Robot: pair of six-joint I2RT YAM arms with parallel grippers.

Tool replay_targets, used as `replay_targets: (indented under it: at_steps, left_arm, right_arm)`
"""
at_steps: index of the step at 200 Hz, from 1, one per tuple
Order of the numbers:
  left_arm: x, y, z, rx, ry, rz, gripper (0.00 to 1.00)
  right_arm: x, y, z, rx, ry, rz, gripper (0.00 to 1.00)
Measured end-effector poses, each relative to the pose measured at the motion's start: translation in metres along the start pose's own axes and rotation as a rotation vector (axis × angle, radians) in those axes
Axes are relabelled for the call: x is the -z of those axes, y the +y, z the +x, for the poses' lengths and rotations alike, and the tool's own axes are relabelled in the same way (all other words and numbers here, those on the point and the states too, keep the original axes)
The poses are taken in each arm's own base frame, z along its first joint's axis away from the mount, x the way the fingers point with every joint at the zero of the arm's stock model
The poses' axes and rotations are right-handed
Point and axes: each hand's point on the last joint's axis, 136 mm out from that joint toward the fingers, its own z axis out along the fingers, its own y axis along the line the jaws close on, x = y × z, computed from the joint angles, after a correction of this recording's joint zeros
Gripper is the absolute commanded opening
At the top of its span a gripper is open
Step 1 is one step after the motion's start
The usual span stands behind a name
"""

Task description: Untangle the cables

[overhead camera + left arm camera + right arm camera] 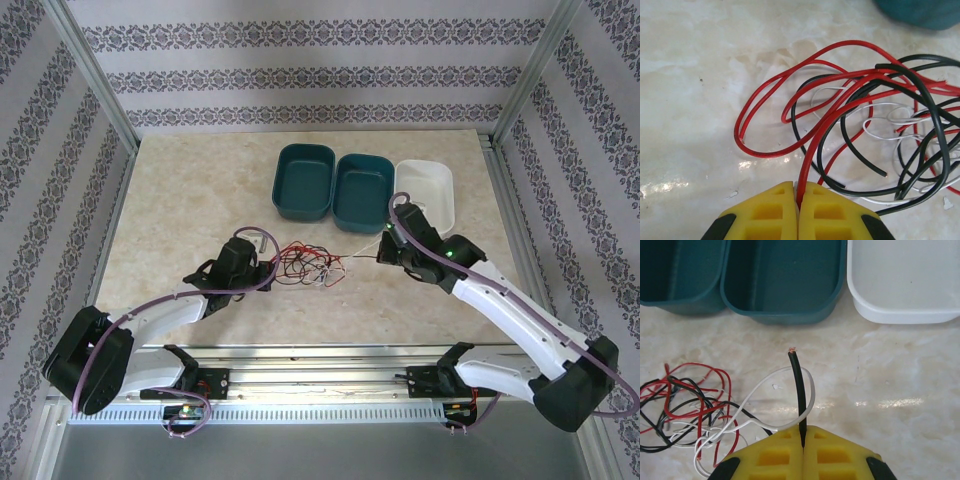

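Two grippers here, plus one knot of cables (308, 265) sitting around the middle of the table (180, 200). From the top camera the left gripper (268, 264) is right at the pile's 9 o'clock. The right gripper (384, 256) is out at 3 o'clock, a bit apart, with a thin strand or two stretched across to it. Two teal tubs (300, 214) and a white tub (430, 185) sit at 12. From up there the strands are too fine for me to tell which goes where.

On the left wrist cam the yellow fingers (770, 210) are squeezed together with a red wire (807, 150) pinched in the seam, heading up toward 12. Only the fingertips are in frame. Red, black and white loops stack over each other toward 3 o'clock and run off the edge, so I can't follow most of them. One black end lies loose around 4.

On the right wrist cam those fingers (830, 455) are clamped on a black wire (800, 390), and its stub points to 12 with a bare copper tip. A white wire (811, 390) loops just beside it, and I can't tell if it's caught too. The tangle sits at 8 o'clock, clipped by the frame.
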Motion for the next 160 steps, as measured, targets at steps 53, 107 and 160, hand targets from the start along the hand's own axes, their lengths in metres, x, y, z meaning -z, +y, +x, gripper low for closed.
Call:
replay_targets:
  at_steps: [53,107,160]
  left_arm:
    - [-0.003,0.001,0.005,-0.017,0.019,0.001,0.0]
    - [-0.003,0.002,0.005,-0.017,0.017,-0.007,0.0]
    - [0.003,0.016,0.008,-0.011,-0.006,-0.064,0.0]
  right_arm:
    - [-0.002,-0.001,0.001,0.022,0.019,0.023,0.0]
    - [-0.016,-0.012,0.01,0.034,0.079,0.091,0.0]
    - [0.0,-0.054,-0.008,-0.067,0.029,0.172,0.0]
